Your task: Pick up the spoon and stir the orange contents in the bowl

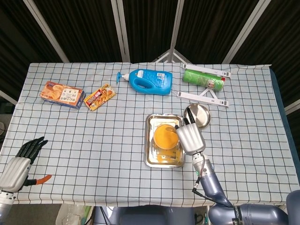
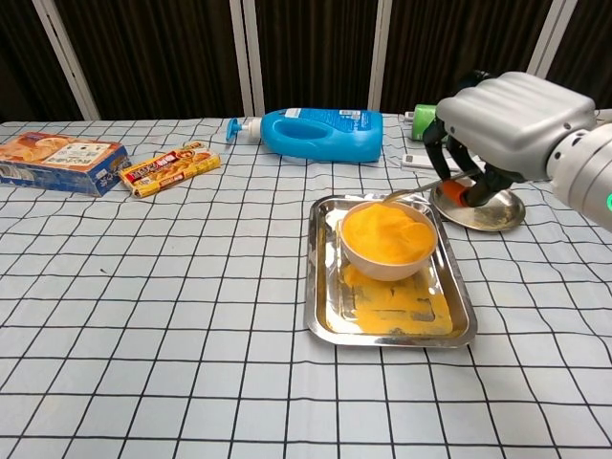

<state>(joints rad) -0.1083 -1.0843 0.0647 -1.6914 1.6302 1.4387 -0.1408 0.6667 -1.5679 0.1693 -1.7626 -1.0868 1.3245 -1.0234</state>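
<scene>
A white bowl [image 2: 387, 251] of orange contents [image 2: 386, 232] stands in a steel tray [image 2: 318, 296] smeared with orange. My right hand [image 2: 497, 129] hovers at the bowl's far right and grips a metal spoon [image 2: 421, 187]. The spoon slants down to the left, and its tip is above the far edge of the orange contents. In the head view my right hand [image 1: 190, 138] covers the bowl's [image 1: 164, 136] right side and hides the spoon except its tip. Far off at the front left table edge, my left hand [image 1: 19, 163] holds nothing and its fingers are apart.
A small round steel dish [image 2: 490, 212] lies just behind my right hand. At the back are a blue detergent bottle [image 2: 320, 134], a green can [image 2: 430, 120] and white strips [image 1: 204, 98]. A snack box [image 2: 57, 161] and a snack packet [image 2: 170, 167] lie far left.
</scene>
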